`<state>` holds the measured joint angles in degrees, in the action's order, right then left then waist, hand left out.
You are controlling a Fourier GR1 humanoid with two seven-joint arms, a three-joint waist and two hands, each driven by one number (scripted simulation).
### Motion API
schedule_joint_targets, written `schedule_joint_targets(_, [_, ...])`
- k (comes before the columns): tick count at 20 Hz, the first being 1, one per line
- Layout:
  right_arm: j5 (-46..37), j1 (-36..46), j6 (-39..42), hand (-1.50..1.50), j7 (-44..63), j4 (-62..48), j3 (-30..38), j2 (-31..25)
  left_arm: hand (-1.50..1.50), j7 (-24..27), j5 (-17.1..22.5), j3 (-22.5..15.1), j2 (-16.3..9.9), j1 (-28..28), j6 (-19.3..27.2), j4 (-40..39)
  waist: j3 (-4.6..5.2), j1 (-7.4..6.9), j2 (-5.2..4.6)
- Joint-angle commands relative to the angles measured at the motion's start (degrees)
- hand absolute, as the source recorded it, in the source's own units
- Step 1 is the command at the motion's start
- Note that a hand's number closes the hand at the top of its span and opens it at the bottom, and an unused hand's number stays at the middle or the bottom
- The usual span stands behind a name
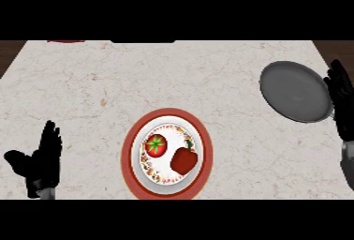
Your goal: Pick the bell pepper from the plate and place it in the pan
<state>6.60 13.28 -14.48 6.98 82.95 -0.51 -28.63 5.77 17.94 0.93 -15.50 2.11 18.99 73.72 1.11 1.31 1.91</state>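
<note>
A red bell pepper (184, 158) with a dark green stem lies on the right half of a round plate (131, 154) with a red rim and a patterned white centre, near the counter's front edge. A grey pan (296, 91) sits at the right of the counter. My right hand (340, 93) is at the view's right edge, beside the pan's right rim, fingers straight and pointing away from me. My left hand (43, 159) rests open at the lower left, fingers up, well left of the plate.
A red tomato (156, 145) with a green top lies on the plate's left half, close to the pepper. The pale marble counter (90, 84) ends in dark wood at both upper corners. A red object (67, 41) peeks in at the far edge.
</note>
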Motion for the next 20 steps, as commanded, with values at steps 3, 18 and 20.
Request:
schedule_joint_targets(3, [-1.9,-0.6,0.8,1.50,0.6,5.5,-11.2,9.6,0.00,0.7,-4.0,-3.3,-2.1,-5.2,-0.9,5.1,-1.12,-1.50,-1.68])
schedule_joint_targets(18, [-43.4,-26.6,-15.1,-1.50,12.2,36.1,-31.0,3.8,0.00,-6.4,-5.3,-5.9,-5.9,-11.3,-4.9,10.6,-0.79,0.76,-1.09])
schedule_joint_targets(20, [-43.5,-27.0,-8.0,-1.50,18.1,42.3,-28.8,-1.8,0.00,-7.4,-5.0,-5.1,-6.8,-12.6,-5.5,10.3,-0.76,0.84,-1.20])
